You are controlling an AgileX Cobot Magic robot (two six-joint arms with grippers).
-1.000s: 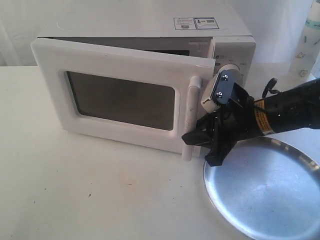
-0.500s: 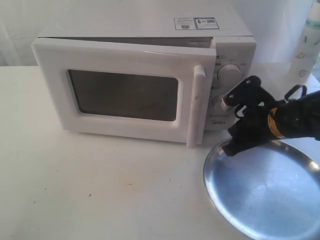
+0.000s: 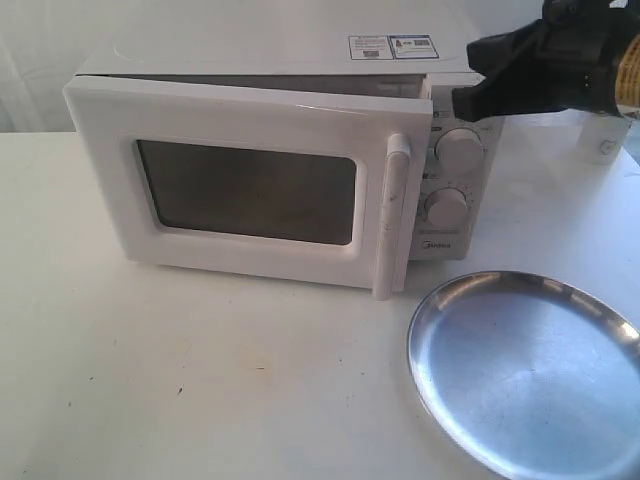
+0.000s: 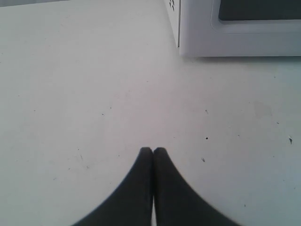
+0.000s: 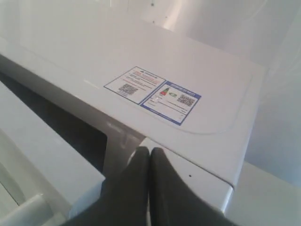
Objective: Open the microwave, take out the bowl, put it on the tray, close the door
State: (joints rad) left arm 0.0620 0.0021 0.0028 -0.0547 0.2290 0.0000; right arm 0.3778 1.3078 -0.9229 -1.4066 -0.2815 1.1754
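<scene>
The bowl was not seen; it was judged to lie inside the microwave, behind the door, which stood only ajar. The tray lay bare on the worktop, just beside the handle. Were the door swung wide, its edge might be knocked against the tray's rim. The right jaws were pressed together, nothing held, over the microwave's top front corner; contact could not be told. The left jaws were likewise together, empty, well above the worktop.
</scene>
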